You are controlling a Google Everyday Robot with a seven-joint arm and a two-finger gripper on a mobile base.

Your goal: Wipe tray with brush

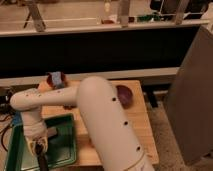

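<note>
**Hand over the tray**

The white arm (100,125) bends from the lower right up over the table (140,125) and drops down at the left, ending in the hand (41,152), which points down into the near part of the tray (67,150). The tray is green and sits at the table's front left corner.

The hand is a dark shape below the pale wrist; whether it touches the tray floor or how far above it hangs cannot be told. Whether its fingers are spread or pressed together cannot be told, nor whether it holds anything. A small grey-brown bar, the brush (51,132), shows just beside the wrist, right of it, over the tray's middle; whether it lies on the tray floor or is fixed to the arm is unclear.

Well apart, on the right of the table, stands a maroon bowl (125,95). At the table's back left is a small blue and dark object (55,78).
</note>
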